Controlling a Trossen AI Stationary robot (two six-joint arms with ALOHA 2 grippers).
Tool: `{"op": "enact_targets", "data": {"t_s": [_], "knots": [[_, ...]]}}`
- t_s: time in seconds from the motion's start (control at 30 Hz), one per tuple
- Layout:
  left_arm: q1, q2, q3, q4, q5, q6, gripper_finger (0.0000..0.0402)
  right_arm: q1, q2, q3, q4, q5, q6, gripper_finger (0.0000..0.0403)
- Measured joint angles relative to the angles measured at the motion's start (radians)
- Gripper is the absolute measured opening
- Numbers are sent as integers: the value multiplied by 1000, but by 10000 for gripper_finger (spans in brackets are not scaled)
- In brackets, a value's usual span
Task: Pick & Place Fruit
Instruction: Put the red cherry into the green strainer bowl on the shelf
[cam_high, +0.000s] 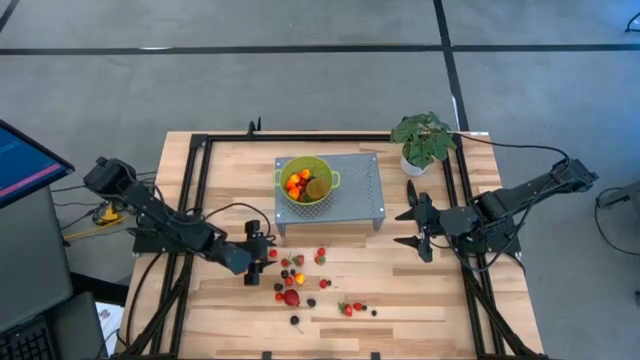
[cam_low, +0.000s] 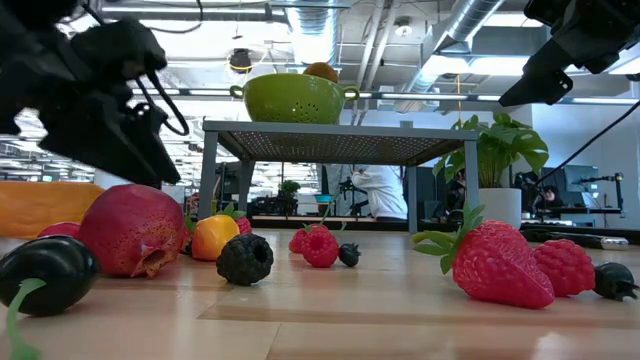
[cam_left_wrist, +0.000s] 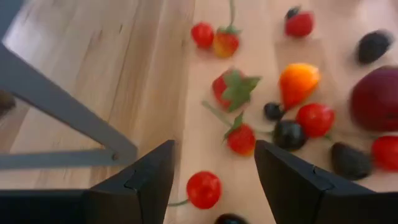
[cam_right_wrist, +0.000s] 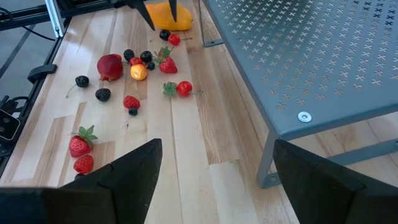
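Wooden bench (cam_high: 400, 300) has most of the fruit (cam_high: 295, 285) scattered loose in front of the grey perforated stand (cam_high: 355, 190), while a few pieces already sit in the green colander (cam_high: 305, 180) on top, so that's pretty clearly the drop spot. Left gripper (cam_left_wrist: 214, 180) hovers low over the near edge of the pile with its jaws partly spread and nothing in them, a small red cherry-like piece (cam_left_wrist: 203, 189) lying between them, probably the next pick. Right gripper (cam_high: 420, 228) waits off by the stand's corner near the potted plant (cam_high: 424, 140), jaws wide and empty.
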Motion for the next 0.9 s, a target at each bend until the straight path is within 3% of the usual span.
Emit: {"op": "enact_targets", "data": {"t_s": [0.4, 0.9], "knots": [[76, 149, 0, 2, 70, -88, 214, 0, 0, 0, 0, 0, 0, 301], [75, 170, 3, 6, 87, -88, 214, 0, 0, 0, 0, 0, 0, 301]]}}
